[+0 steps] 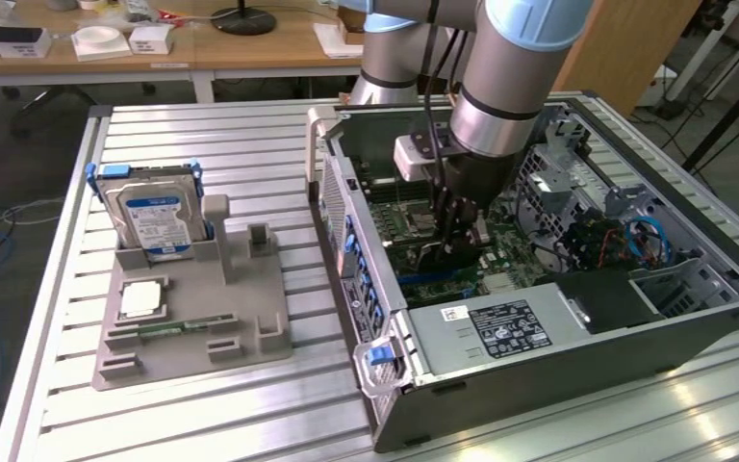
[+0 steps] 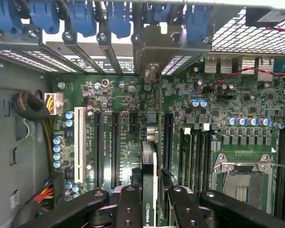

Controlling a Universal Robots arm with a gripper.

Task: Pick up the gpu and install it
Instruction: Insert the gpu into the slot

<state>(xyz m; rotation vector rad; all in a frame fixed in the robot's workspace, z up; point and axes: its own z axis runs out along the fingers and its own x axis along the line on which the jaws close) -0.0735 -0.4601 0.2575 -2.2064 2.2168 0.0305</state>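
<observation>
bright overhead light, soft glare on the table

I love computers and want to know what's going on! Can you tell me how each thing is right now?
gpu: gripped on its edge, down inside the case over the motherboard slots; can't tell if it's pushed in.
gripper: shut on the gpu.
computer case: lying on its side, side open.
hard drive: standing upright in the grey holder.
memory stick: lying flat on the holder.
</observation>
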